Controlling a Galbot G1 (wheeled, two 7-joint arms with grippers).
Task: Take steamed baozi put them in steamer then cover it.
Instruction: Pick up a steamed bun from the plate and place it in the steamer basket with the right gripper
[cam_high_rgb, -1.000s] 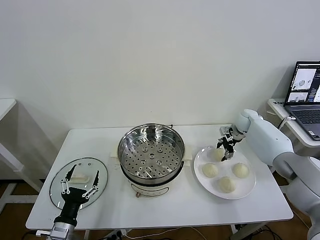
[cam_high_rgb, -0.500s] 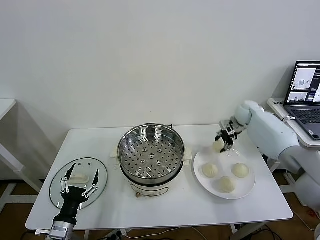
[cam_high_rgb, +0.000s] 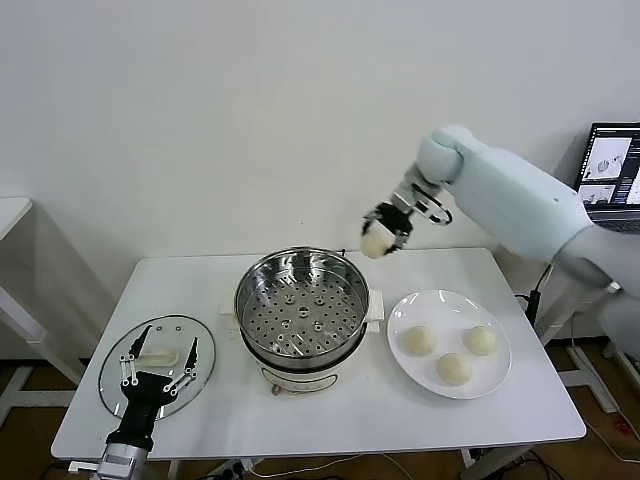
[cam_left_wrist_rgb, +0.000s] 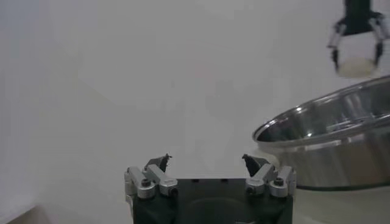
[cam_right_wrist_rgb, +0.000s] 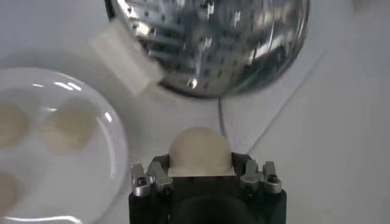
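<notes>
My right gripper (cam_high_rgb: 380, 232) is shut on one cream-white baozi (cam_high_rgb: 377, 243), held in the air just behind the far right rim of the steamer (cam_high_rgb: 302, 305). In the right wrist view the baozi (cam_right_wrist_rgb: 199, 152) sits between the jaws beside the steamer (cam_right_wrist_rgb: 213, 42). Three more baozi (cam_high_rgb: 420, 340) (cam_high_rgb: 481, 340) (cam_high_rgb: 454, 369) lie on the white plate (cam_high_rgb: 449, 305). The steamer's perforated tray holds nothing. The glass cover (cam_high_rgb: 157, 363) lies flat at the table's left front, with my open left gripper (cam_high_rgb: 158, 372) over it. The left wrist view shows the left gripper (cam_left_wrist_rgb: 206, 163) with nothing between its fingers.
The white plate stands right of the steamer. A laptop (cam_high_rgb: 608, 168) sits on a side table at far right. The table's front edge runs close below the cover and plate. A white wall stands behind the table.
My right gripper has lifted one baozi off the plate and carried it up and to the left, from over the plate to behind the steamer's rim. The left arm has not moved.
</notes>
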